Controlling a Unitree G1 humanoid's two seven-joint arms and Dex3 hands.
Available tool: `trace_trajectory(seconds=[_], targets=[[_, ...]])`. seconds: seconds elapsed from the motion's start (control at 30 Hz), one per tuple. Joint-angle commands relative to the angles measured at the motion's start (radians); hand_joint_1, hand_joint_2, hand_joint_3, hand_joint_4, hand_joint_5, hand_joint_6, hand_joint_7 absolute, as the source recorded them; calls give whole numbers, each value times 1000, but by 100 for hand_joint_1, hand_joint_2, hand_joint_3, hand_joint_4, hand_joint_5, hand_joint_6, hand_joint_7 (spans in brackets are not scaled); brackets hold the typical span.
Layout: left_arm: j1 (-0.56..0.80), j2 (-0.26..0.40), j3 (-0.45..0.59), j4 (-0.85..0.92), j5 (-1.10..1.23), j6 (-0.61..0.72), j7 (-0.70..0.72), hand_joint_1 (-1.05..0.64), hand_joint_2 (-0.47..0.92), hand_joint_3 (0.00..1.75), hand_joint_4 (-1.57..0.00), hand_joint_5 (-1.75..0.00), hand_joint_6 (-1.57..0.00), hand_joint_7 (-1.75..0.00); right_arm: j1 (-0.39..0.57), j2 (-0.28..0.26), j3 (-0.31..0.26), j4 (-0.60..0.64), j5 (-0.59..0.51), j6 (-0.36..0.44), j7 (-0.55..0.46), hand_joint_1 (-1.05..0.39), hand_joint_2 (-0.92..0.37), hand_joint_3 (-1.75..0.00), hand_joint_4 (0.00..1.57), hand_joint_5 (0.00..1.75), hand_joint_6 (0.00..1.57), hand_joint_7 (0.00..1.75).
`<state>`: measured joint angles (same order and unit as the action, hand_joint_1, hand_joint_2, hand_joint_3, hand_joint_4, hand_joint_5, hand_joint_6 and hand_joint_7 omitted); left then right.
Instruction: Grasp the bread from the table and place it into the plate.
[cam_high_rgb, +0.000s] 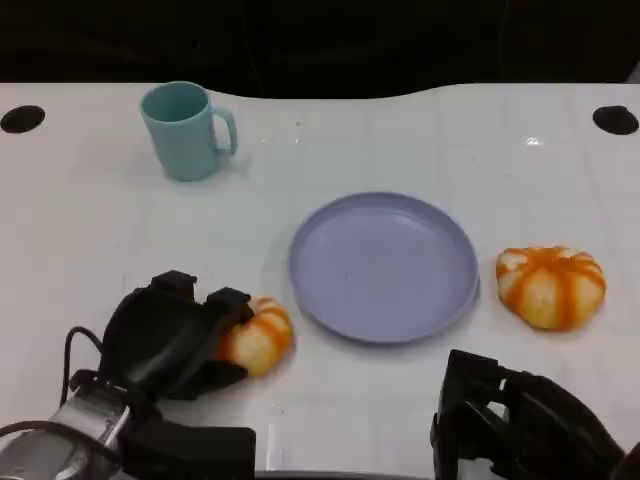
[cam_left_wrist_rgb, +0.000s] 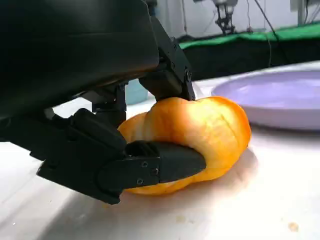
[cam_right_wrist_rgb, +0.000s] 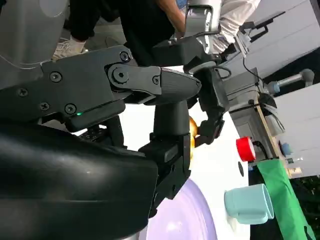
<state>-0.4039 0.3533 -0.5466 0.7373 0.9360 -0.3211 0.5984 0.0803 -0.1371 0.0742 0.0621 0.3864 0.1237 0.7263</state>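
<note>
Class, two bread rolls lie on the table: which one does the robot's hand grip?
The striped orange roll left of the purple plate, gripped by the left hand. The white-striped roll right of the plate lies untouched.

I am looking at an orange-gold bread (cam_high_rgb: 258, 338) in my black left hand (cam_high_rgb: 170, 335), a lavender plate (cam_high_rgb: 384, 266), an orange-and-white striped bun (cam_high_rgb: 551, 286), a teal mug (cam_high_rgb: 185, 130), all sitting on a white table (cam_high_rgb: 90, 230).

Left hand (cam_high_rgb: 175, 340) hides near bread's (cam_high_rgb: 258, 338) left side. Right hand (cam_high_rgb: 520, 425) cut off by bottom edge, grip unclear.
</note>
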Motion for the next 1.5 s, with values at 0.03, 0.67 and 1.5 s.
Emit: trace_trajectory(seconds=[0.03,0.67,1.5], targets=[[19,30,56,-88,-65,-2,-21,-33,58,102,-84,-175,-71,-146,4,-10,-12,-2,4,6,-7,-53,-92,-45,63,175,40,174],[-33,31,191,-254,-188,-8,-165,-26,52,98,-91,-175,-64,-175,-13,17,3,10,3,28,-23,-52,-92,-45,61,175,40,174],[-292,-212,117,-10,-316,-80,-464,-28,42,126,-97,-175,-75,-172,47,-22,1,-52,-6,21,-7,-53,-92,-49,64,175,42,175]])
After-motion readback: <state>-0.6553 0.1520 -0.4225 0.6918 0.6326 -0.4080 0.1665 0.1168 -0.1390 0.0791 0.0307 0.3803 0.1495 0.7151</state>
